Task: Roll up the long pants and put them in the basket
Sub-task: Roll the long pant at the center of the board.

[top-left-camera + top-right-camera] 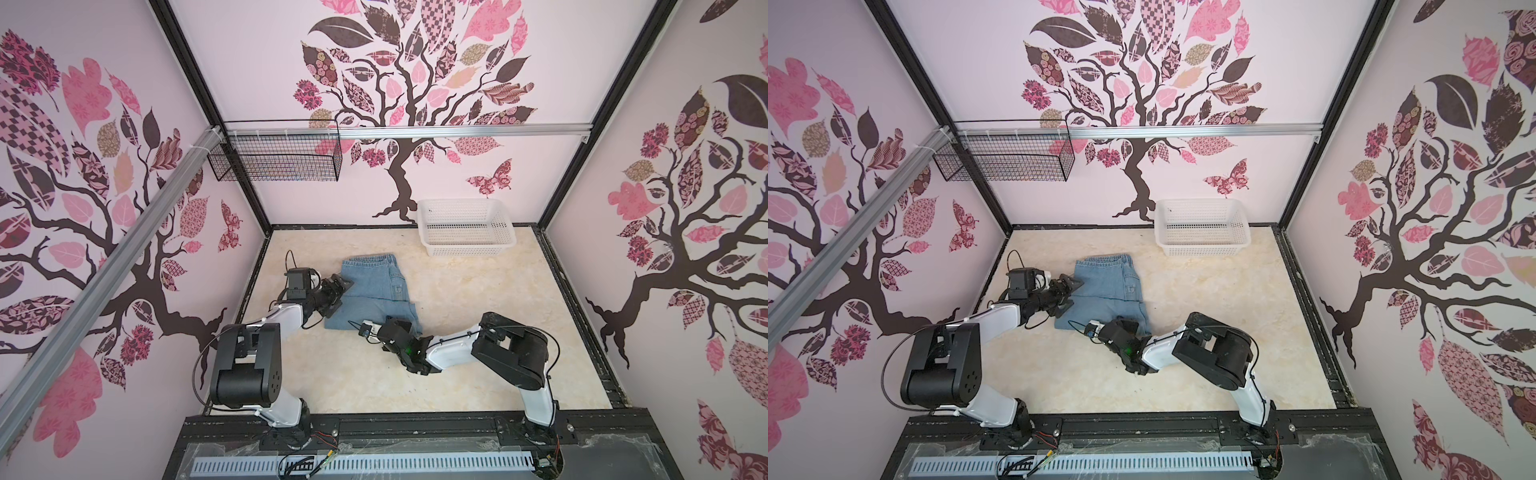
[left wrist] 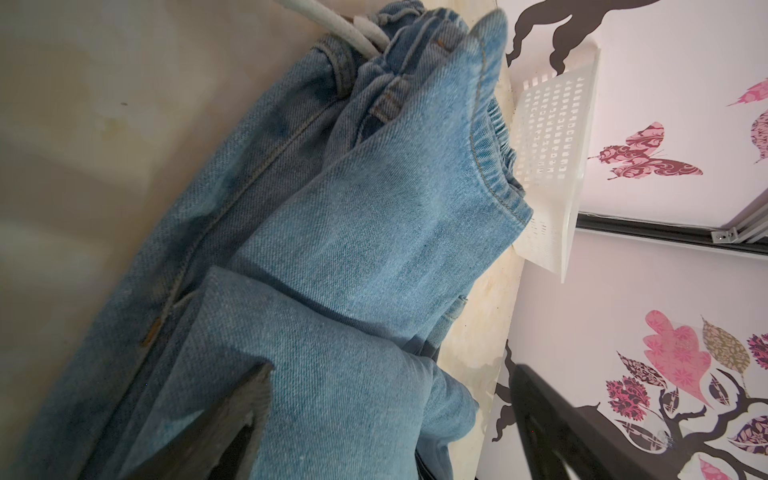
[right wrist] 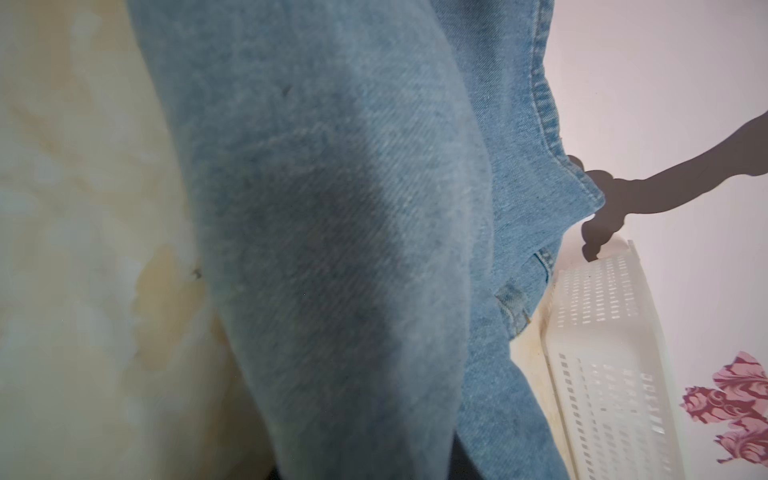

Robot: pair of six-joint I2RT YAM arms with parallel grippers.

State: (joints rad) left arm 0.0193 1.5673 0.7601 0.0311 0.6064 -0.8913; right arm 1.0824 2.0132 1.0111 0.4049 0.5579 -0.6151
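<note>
The long pants (image 1: pixel 374 291) (image 1: pixel 1105 291) lie folded into a compact light blue denim block on the cream table, waistband toward the back wall. My left gripper (image 1: pixel 338 297) (image 1: pixel 1071 296) is at their left edge, open, one finger over the denim (image 2: pixel 374 249) and one beside it. My right gripper (image 1: pixel 405 326) (image 1: pixel 1126 326) is low at the near right corner. In the right wrist view a raised ridge of denim (image 3: pixel 332 208) runs into the jaws and hides the fingers; it looks pinched.
A white plastic basket (image 1: pixel 465 249) (image 1: pixel 1204 249) stands at the back of the table, right of the pants. A black wire basket (image 1: pixel 274 162) hangs on the rail at the back left. Patterned walls enclose three sides of the table.
</note>
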